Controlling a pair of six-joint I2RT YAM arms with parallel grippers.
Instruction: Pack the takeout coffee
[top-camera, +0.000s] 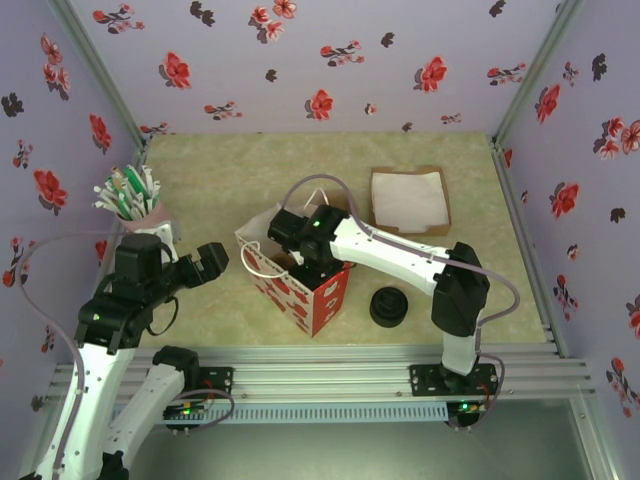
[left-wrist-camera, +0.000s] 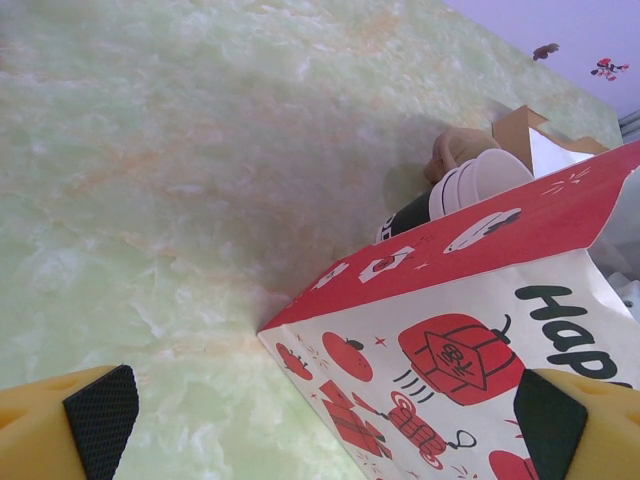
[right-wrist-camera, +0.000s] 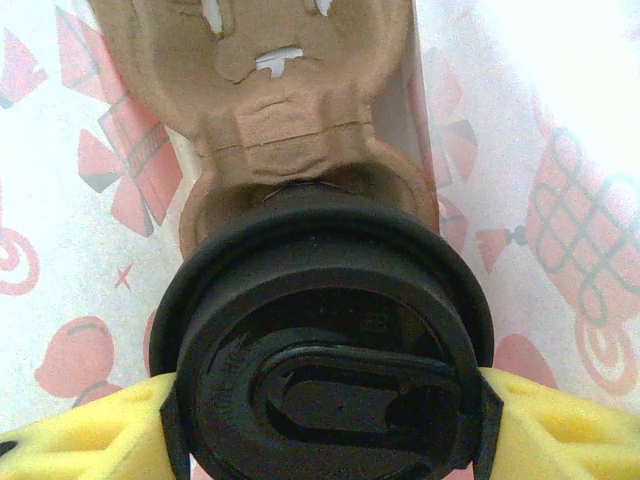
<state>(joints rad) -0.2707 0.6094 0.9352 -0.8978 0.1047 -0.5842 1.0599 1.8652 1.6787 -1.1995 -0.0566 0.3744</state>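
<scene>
My right pincer (right-wrist-camera: 320, 435) pinches the lidded takeout coffee (right-wrist-camera: 325, 330) inside the paper bag (top-camera: 312, 298); my left pincer (left-wrist-camera: 320, 425) is spread, the bag just ahead.

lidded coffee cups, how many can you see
1. The lidded cup sits between the right gripper's jaws inside the red bag, above the cardboard carrier. Lidless cups are stacked beyond the bag; others may be hidden.

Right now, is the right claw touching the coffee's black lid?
Touching. In the right wrist view, yellow fingers of the right claw squeeze the black lid.
</scene>
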